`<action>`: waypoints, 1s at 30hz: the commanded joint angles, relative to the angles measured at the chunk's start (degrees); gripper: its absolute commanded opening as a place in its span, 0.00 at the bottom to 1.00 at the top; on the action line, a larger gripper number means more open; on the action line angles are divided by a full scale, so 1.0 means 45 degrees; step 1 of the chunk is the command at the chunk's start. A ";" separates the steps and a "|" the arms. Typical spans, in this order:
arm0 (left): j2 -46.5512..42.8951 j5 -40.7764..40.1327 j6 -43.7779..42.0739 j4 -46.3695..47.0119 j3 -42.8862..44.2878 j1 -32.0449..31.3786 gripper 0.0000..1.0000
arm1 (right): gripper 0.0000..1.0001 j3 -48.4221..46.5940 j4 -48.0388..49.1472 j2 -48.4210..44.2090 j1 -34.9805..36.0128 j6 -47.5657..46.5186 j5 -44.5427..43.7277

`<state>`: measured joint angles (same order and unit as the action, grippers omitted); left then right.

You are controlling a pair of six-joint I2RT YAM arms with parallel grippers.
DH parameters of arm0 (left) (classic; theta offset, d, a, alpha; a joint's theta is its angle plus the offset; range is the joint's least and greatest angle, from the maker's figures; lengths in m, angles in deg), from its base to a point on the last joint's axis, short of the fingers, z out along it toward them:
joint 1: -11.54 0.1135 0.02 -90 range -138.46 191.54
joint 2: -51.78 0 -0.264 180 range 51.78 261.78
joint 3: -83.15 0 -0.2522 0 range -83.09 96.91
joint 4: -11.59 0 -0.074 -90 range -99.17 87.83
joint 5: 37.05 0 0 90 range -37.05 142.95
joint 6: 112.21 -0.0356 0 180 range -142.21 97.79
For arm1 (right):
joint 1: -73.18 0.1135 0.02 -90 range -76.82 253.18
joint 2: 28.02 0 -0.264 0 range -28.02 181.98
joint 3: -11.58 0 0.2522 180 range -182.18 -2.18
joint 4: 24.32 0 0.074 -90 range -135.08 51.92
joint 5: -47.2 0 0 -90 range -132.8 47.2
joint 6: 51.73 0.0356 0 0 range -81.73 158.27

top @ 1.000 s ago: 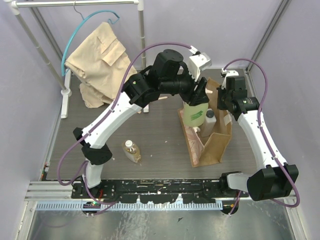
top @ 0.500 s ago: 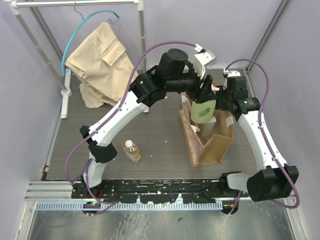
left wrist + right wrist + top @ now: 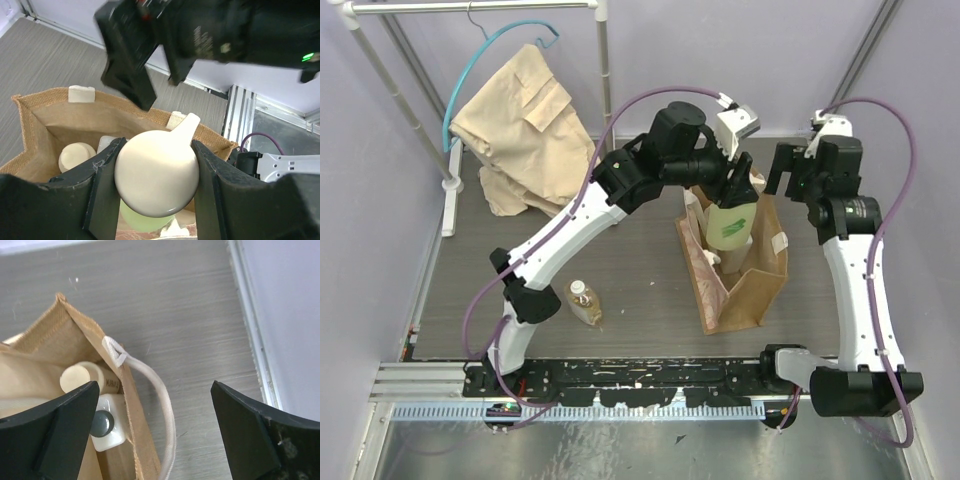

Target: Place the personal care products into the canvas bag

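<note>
clamping the pale round cap of the translucent green-yellow bottle [image 3: 728,225] between its two fingers, the left gripper [image 3: 156,174] holds it upright over the open mouth of the canvas bag [image 3: 752,292]; the bottle's lower end sits at or just inside the rim, and how deep cannot be told; the bag stands on the grey table [image 3: 640,255], mouth gaping; inside it, side by side against one wall, are the cream round-capped bottle [image 3: 80,378] and the white rectangular bottle [image 3: 108,428] with its black cap; the right gripper [image 3: 155,435] hangs above the bag's far corner with its jaws spread wide and nothing between them, a pale handle [image 3: 161,390] looping below; the amber bottle [image 3: 583,302] stands on the table near the left arm's base, well apart from the bag; a beige garment [image 3: 520,120] hangs from a teal hanger [image 3: 485,48] at the far left
</note>
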<state>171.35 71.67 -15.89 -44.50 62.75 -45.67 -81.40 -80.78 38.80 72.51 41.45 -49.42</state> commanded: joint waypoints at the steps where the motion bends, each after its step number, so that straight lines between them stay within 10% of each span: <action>1: -0.0340 0.0511 0.0406 0.2340 0.0261 -0.0044 0.00 | 1.00 -0.1294 0.0021 -0.0661 -0.0397 0.0028 0.0018; 30: -0.1126 -0.0024 0.1170 0.4790 -0.5925 -0.0800 0.00 | 0.99 0.1506 0.1074 -0.0027 -0.0868 0.0166 0.2930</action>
<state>171.52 70.46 -12.30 -33.27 34.97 -49.25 -76.97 -80.45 38.78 68.86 41.65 -39.73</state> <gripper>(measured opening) 0.560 0.999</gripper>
